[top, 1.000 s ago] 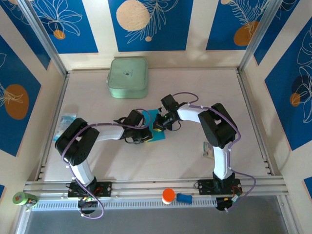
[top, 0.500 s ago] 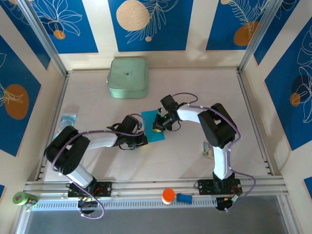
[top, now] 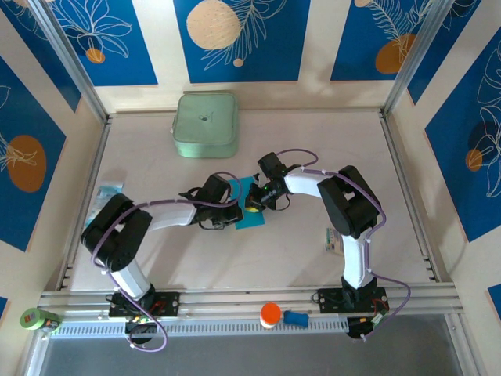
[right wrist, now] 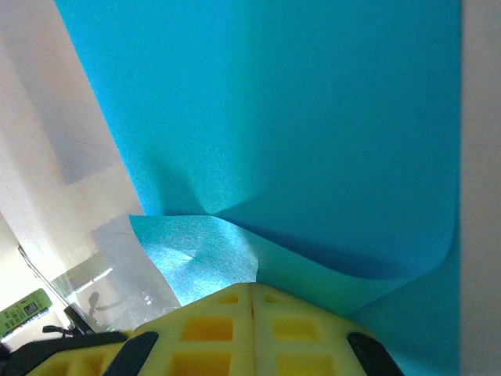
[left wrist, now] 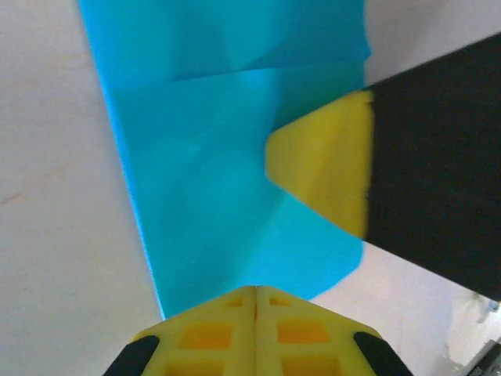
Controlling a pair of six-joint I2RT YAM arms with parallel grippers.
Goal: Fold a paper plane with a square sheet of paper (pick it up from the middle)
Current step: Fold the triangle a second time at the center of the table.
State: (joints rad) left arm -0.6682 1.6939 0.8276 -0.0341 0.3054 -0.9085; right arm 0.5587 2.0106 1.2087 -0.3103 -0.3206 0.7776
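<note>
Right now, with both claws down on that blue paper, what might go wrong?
1. The left gripper and the right gripper are both shut with their tips on the blue paper. Pulls in opposite directions could tear it or drag it askew.
2. The paper bulges up near the right gripper, so pressing there might set a crooked crease.
3. The two grippers sit very close together, so they might bump.

Left gripper swings back right and far onto the left edge of the square sheet of paper, after pulling out near-left half a second ago. Its elbow comes in too. Less blue shows now.
</note>
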